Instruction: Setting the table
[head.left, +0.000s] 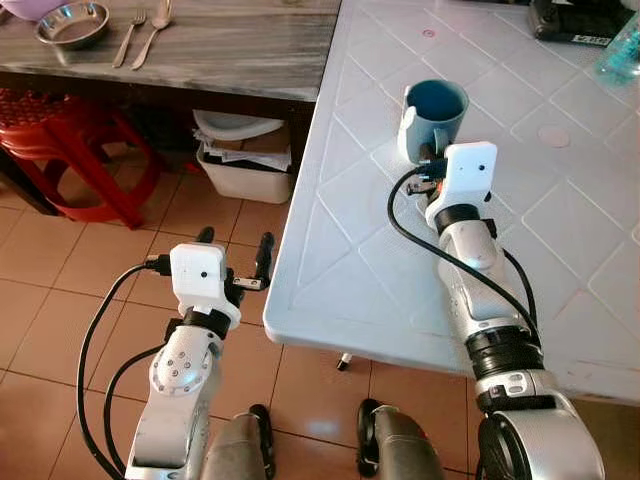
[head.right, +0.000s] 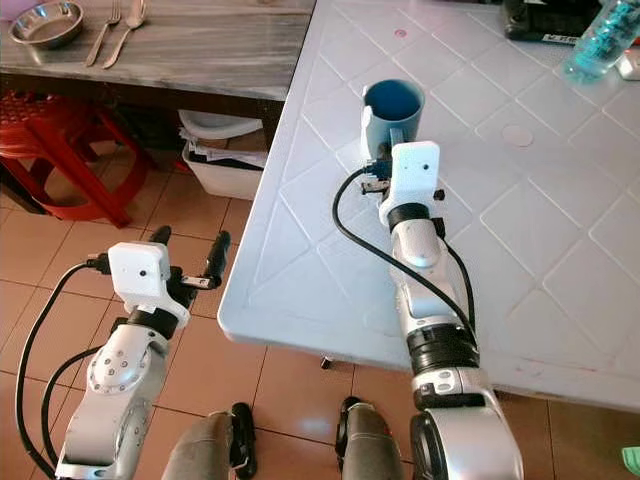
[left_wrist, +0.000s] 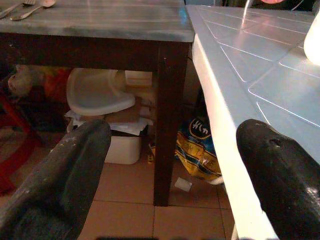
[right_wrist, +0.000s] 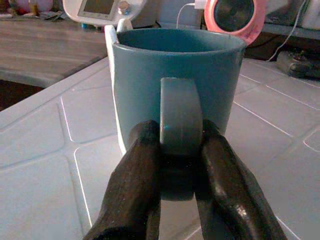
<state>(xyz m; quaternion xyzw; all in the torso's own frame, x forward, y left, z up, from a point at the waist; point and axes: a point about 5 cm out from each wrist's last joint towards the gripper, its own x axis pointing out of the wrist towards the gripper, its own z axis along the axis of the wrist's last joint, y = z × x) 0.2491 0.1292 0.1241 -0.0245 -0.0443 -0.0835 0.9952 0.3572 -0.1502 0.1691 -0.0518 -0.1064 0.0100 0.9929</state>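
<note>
The left gripper (head.left: 235, 250) hangs over the floor, near the left edge of the white table (head.left: 330, 260), with its two fingers wide apart. Farther in, the right gripper (right_wrist: 177, 165) pinches the handle of the blue mug (head.left: 434, 118), which stands upright on the white table. Far left, a bowl (head.left: 72, 22), fork (head.left: 126, 38) and spoon (head.left: 152, 35) lie on the grey table (head.left: 230, 50).

Mug (head.left: 434, 120) on plastic table (head.left: 560, 250), wooden table (head.left: 230, 50) left, bin (head.left: 243, 160) beneath
</note>
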